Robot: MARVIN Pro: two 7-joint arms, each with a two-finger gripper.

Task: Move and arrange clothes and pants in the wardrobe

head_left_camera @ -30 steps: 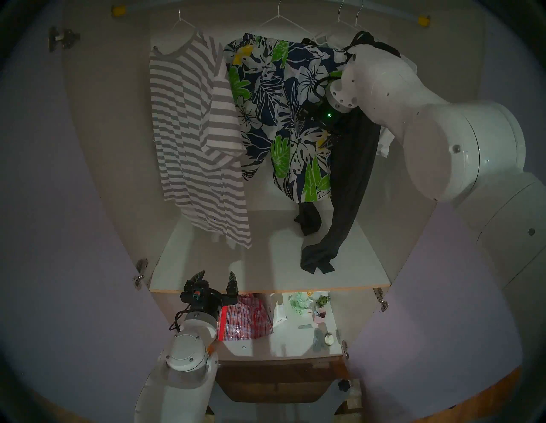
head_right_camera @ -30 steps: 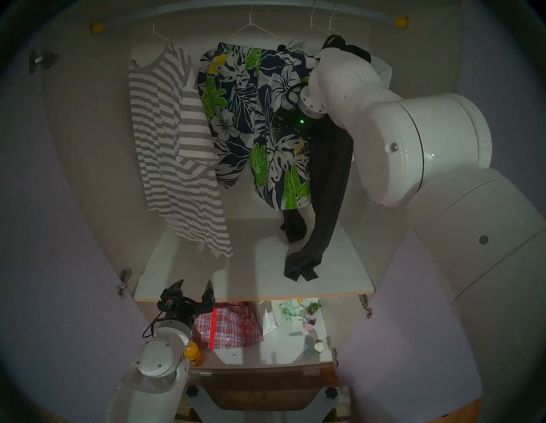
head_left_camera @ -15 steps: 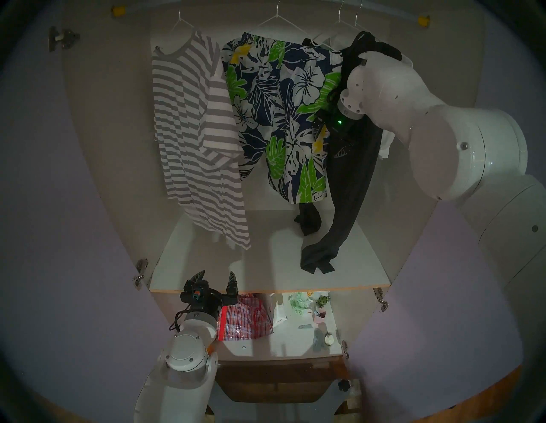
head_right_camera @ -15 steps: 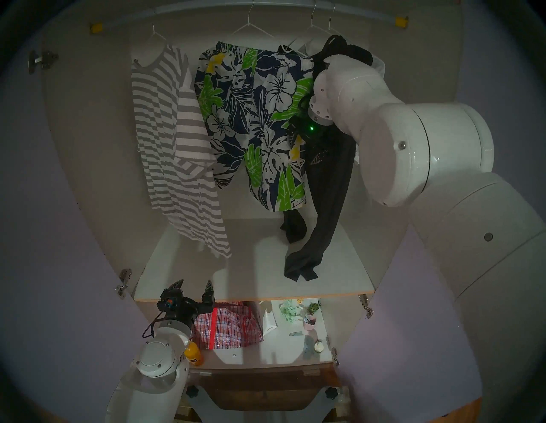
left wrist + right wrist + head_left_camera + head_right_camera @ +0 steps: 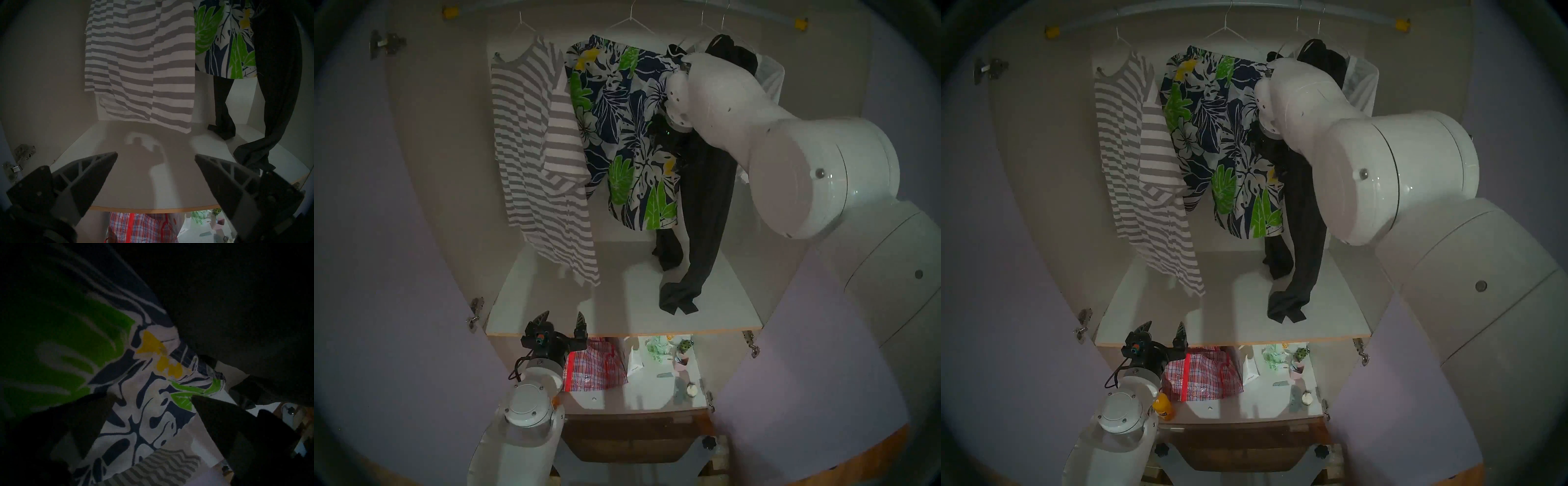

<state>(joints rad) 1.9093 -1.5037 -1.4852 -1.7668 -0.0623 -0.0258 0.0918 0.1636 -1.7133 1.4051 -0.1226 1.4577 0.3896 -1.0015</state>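
the wardrobe (image 5: pixel 426 169), a large cabinet with white inner panels and pale lilac doors, stands open; its rail with yellow end caps (image 5: pixel 449 12) runs across the top. at far left on the rail hangs the grey-and-white wide-striped short-sleeved t-shirt (image 5: pixel 538 152) on a thin wire hanger, well clear of the left wall and touching the next garment at its sleeve. below and nearer, the left gripper (image 5: pixel 561 317) sits just at the front edge of the white shelf (image 5: pixel 619 319), its two dark fingers spread apart and empty, as the left wrist view confirms (image 5: pixel 155 169). under the shelf lies a red checked plastic bag (image 5: pixel 595 370), not part of the task.

in the middle hang the short pants with navy, white, green and yellow floral print (image 5: pixel 626 135), on a wire hanger, pressed against the t-shirt on one side and the dark cloth on the other. the right gripper (image 5: pixel 151 412) is pushed in between the floral shorts and the long plain black pants (image 5: pixel 704 210); its fingers stand apart with printed cloth behind them and nothing pinched between them, so it reads as released.

the black pants hang to the right, their legs trailing onto the shelf and bunched there. at far right, mostly hidden behind the right arm, is the white long-sleeved blouse (image 5: pixel 772 79).

judged state: all four garments are on the rail, so hanging appears done. what seems left is spacing: the three right-hand items are crowded together, and the black legs still lie crumpled on the shelf.
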